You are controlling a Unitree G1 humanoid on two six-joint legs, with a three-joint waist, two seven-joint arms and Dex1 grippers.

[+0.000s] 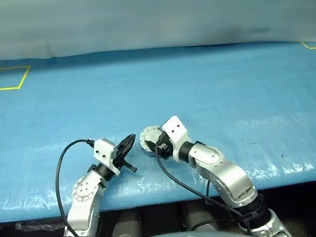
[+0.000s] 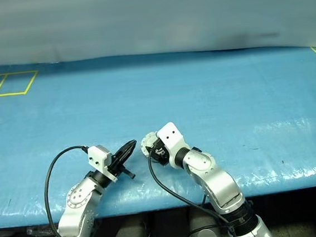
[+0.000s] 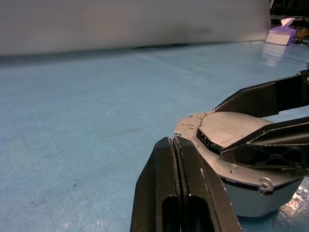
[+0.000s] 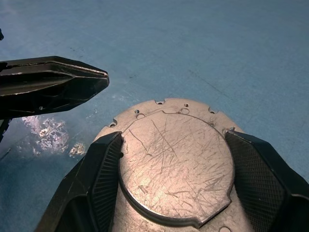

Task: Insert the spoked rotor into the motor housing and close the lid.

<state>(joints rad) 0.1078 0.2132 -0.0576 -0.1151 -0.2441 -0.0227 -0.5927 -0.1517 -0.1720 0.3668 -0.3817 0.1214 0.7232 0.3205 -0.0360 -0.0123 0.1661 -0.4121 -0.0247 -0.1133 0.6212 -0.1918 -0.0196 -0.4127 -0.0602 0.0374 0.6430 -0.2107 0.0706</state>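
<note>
The right gripper (image 4: 169, 179) is straddling the closed motor housing (image 4: 176, 164), fingers (image 4: 104, 169) spread against its sides, probably steadying it. The left gripper (image 3: 176, 186) is hovering just beside it, fingers pressed together, holding nothing, likely ready to press.

Lid (image 4: 176, 169): bare silver-grey metal, showing a matt, finely scratched face. Tabletop (image 1: 199, 81): wearing a blue woven-looking plastic sheet, glinting glossy in places. Claw fingers (image 4: 263, 179): showing black plastic, pads cross-hatched.
</note>
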